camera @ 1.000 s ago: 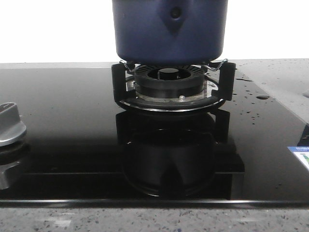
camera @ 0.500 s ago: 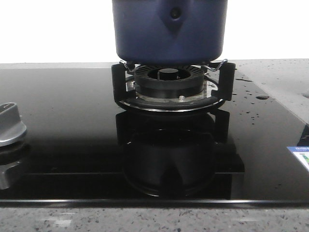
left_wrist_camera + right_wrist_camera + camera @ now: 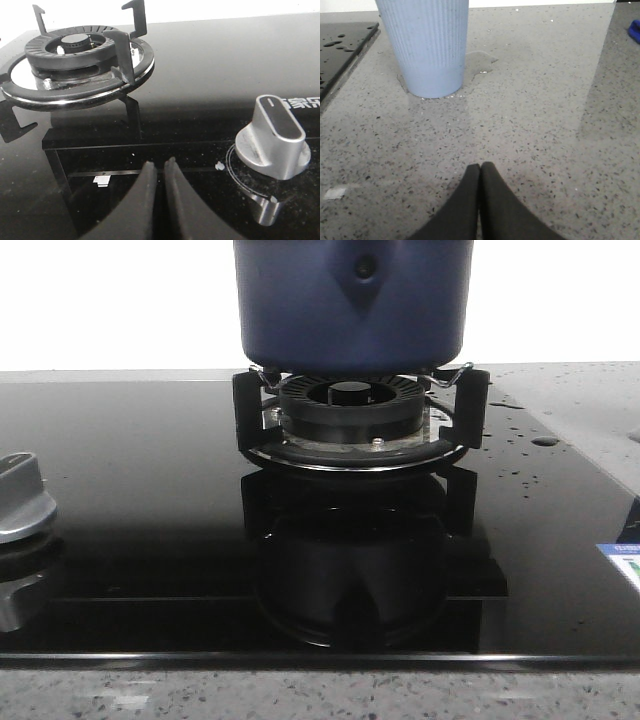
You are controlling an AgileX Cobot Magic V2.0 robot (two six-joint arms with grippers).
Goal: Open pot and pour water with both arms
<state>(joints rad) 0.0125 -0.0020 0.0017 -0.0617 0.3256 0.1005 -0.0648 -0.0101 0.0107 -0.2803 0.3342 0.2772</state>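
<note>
White Chinese characters "家乐" (cut off) on the cooktop glass.

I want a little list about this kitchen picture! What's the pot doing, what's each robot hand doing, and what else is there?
pot: dark blue, sitting on the burner stand; its top is cut off, so a lid cannot be seen
left gripper: shut, empty, over the black stove glass near a silver knob
right gripper: shut, empty, over the speckled counter
cup: pale blue, ribbed, upright on the counter
spill: water puddle at the cup's base
</note>
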